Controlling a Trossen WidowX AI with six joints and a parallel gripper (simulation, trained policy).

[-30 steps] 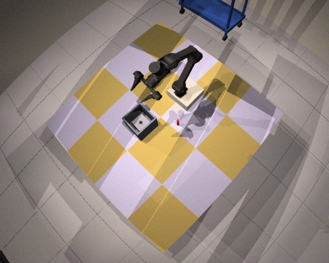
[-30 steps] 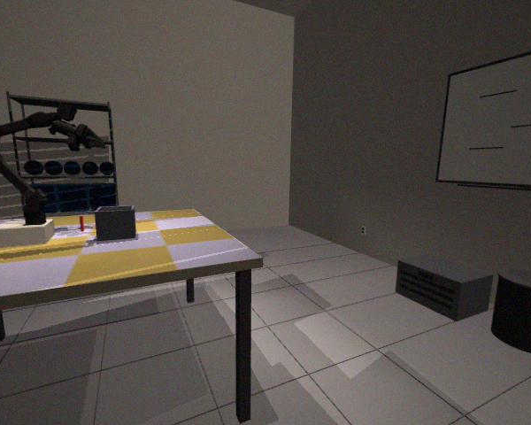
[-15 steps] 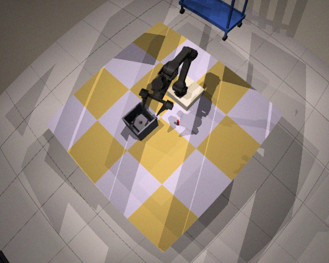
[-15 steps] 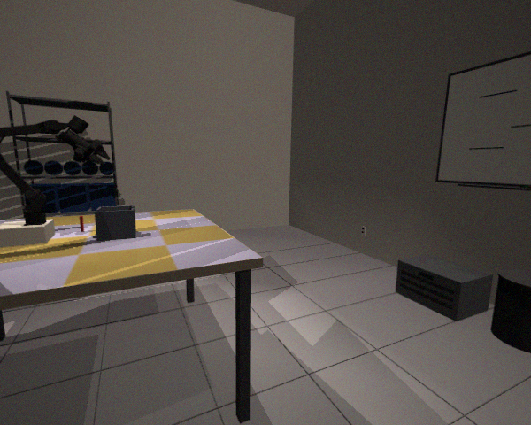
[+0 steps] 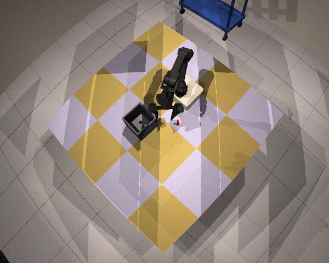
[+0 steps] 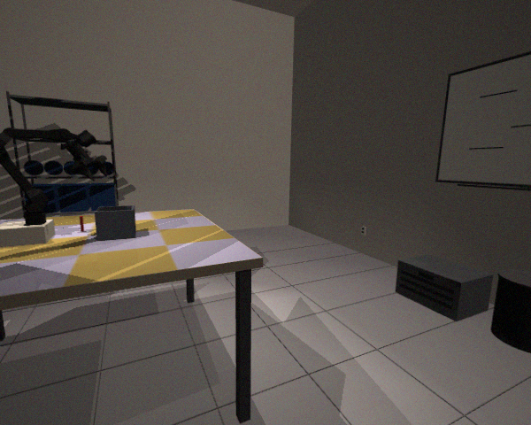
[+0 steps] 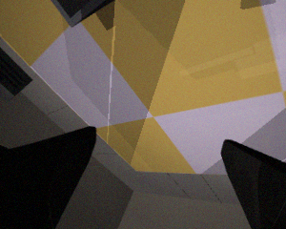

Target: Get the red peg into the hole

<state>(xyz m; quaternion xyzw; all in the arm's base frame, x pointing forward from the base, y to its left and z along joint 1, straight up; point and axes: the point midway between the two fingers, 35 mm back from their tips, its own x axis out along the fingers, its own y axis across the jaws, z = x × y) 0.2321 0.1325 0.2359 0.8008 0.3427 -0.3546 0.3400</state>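
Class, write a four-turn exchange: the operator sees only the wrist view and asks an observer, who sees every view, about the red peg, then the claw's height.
Operator: On the wrist view I see both fingers and a corner of the box, but no red peg. Where is it?
Observer: It stands upright on the checkered table, outside the box.
Operator: And how high is the claw: down level with the box's rim, or above it?
Observer: Above it; the exterior view shows the fingertips higher than the rim.
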